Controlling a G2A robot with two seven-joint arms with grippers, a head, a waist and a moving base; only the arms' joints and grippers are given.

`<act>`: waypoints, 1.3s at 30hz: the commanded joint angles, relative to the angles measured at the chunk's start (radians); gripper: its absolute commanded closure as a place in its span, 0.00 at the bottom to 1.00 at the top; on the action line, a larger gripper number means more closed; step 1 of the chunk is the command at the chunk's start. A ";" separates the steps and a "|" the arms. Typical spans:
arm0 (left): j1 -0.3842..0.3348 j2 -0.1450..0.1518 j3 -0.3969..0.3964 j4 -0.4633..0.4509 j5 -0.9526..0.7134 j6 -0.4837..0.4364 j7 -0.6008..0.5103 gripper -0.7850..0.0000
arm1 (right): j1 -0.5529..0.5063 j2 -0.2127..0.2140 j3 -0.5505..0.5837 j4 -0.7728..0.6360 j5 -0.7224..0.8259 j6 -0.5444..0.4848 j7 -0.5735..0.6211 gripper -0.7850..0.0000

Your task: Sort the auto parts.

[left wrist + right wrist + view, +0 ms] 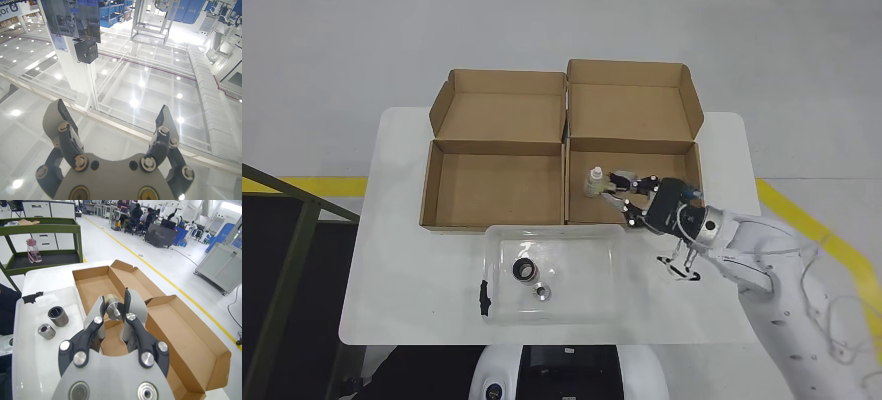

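Cardboard wall shared with the left box (492, 185) sits close beside my right gripper (114, 294), which hangs over the right box (632, 112), right of centre in the top view. That box's bare floor is open toward frame top. Jaws are narrow, clamped on a threaded fitting (113, 310). Its long axis runs along the fingers, stud toward the wrist, brass end toward frame left. Left gripper (112, 104) gapes wide, holding nothing. Steel bushing (527, 270) and collar (542, 292) sit in the clear tray (587, 295), lower centre.
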 commanded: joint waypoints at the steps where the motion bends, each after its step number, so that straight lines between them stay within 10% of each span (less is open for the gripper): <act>1: 0.000 0.000 0.000 0.000 0.000 0.000 0.000 0.00 | 0.006 0.000 -0.005 0.019 -0.002 0.008 0.026 1.00; 39: 0.000 0.000 0.000 0.000 0.000 0.000 0.000 0.00 | 0.338 -0.058 -0.291 0.396 -0.197 0.117 0.446 1.00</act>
